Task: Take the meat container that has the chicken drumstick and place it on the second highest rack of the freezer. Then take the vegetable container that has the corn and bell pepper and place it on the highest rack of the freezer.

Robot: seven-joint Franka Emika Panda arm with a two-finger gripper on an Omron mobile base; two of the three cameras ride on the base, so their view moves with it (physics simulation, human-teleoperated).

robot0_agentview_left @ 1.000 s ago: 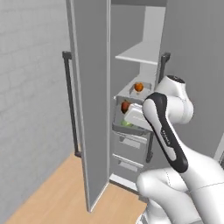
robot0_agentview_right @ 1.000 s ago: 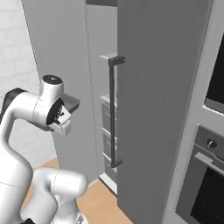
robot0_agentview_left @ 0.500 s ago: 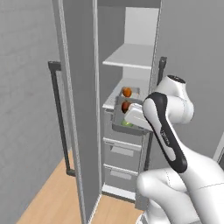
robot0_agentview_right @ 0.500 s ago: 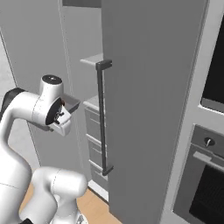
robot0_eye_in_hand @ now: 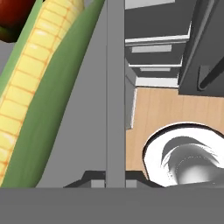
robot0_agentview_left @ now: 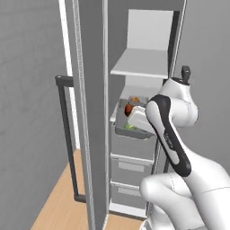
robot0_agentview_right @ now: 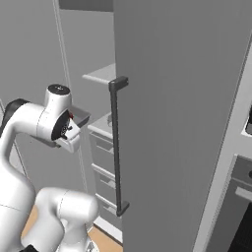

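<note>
The arm holds a grey tray (robot0_agentview_left: 131,131) in front of the open freezer (robot0_agentview_left: 148,134), at about the level of the lower shelf. In the hand view the corn (robot0_eye_in_hand: 39,83) lies along the tray floor with the red bell pepper (robot0_eye_in_hand: 13,17) at its far end, and the tray's rim runs straight down to the tool (robot0_eye_in_hand: 116,183). The two dark tips sit either side of that rim, so the tool looks clamped on the tray wall, though the contact itself is at the very edge of the view.

Behind the carried tray, on the lower shelf, another tray (robot0_agentview_left: 136,99) holds something orange-brown, probably the drumstick. By that reading the meat step is done and the vegetable step is in hand.

The top rack (robot0_agentview_left: 143,64) sits well above the tray. The next move calls for lifting the tray until its base clears that shelf's front edge, then pushing it in level. The door (robot0_agentview_left: 92,112) stands close on the left, so the lift should stay clear of its edge. Tilting could roll the corn and pepper.
</note>
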